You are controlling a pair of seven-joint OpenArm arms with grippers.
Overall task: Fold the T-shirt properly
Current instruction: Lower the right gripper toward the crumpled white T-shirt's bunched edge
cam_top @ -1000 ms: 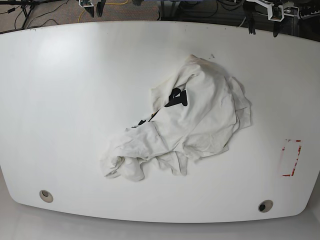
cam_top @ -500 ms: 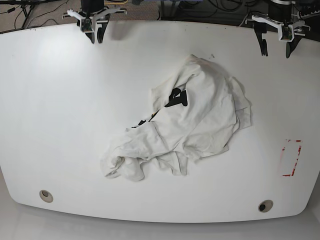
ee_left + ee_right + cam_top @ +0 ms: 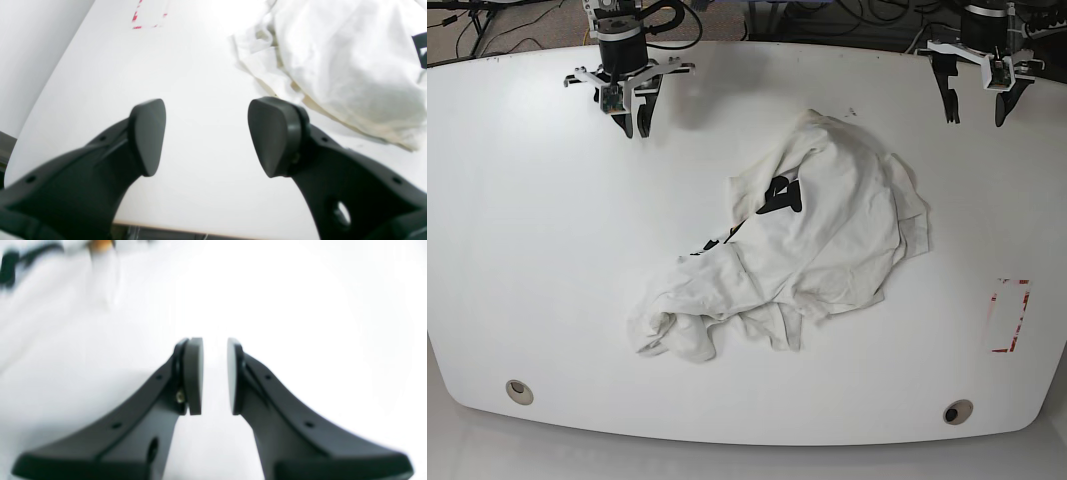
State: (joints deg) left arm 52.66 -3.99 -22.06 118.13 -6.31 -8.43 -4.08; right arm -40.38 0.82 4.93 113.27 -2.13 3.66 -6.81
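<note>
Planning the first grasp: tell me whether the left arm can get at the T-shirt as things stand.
Probably yes. The left gripper is open and empty, and only bare table lies between it and the crumpled T-shirt.

White table (image 3: 547,250), red-marked rectangle (image 3: 1008,315), two round holes (image 3: 519,391).

A broad white table (image 3: 547,250) with rounded corners; dark cables (image 3: 847,20) crowd the floor behind it.

Probably a robotics lab: white table (image 3: 547,250), cables (image 3: 827,20) trailing behind.
</note>
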